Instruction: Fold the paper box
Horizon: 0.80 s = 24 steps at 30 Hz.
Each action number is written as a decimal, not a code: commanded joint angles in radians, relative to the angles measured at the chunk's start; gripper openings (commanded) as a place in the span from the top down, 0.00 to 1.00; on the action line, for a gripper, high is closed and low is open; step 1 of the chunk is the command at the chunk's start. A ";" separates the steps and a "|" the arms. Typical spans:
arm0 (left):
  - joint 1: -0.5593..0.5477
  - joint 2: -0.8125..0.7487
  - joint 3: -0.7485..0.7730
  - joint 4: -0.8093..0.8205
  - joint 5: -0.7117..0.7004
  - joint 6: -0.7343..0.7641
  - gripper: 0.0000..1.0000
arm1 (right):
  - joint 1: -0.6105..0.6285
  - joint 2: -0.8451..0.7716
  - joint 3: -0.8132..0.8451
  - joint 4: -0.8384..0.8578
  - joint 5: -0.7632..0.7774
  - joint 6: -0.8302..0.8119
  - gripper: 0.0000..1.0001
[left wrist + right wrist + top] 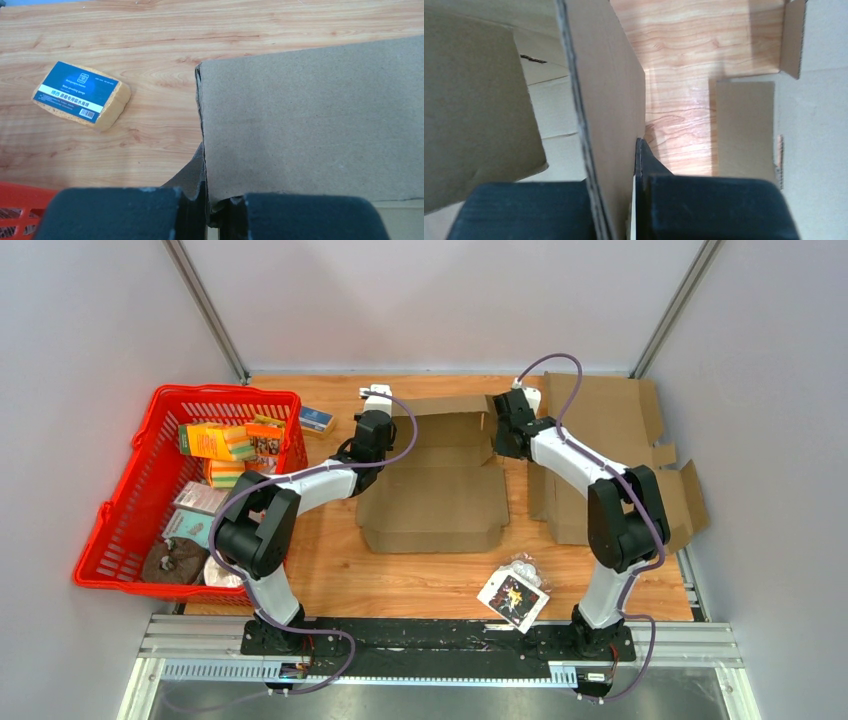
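wooden bench [330, 570] carries the half-folded paper box [435, 495] at its centre. left pincer [212, 207] is pressed tight on the box's rear left wall; right pincer [621, 205] pinches the rear right wall.

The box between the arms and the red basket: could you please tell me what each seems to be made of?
Box: corrugated cardboard, matte brown; the right wrist view shows a fluted cut edge. Basket: probably plastic, glossy red, with an open moulded lattice.
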 commanded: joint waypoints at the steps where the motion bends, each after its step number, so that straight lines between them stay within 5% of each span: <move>1: 0.004 -0.033 -0.018 -0.006 0.003 0.018 1.00 | 0.003 -0.047 0.058 -0.064 -0.056 0.136 1.00; 13: 0.004 -0.032 -0.026 -0.001 0.014 0.007 1.00 | 0.023 -0.132 -0.091 0.041 -0.210 0.419 1.00; 22: 0.004 -0.035 -0.030 0.004 0.018 -0.003 1.00 | 0.150 -0.147 -0.197 0.110 -0.101 0.517 1.00; 24: 0.004 -0.035 -0.030 0.002 0.017 -0.003 1.00 | 0.155 -0.153 -0.222 0.149 -0.121 0.476 0.92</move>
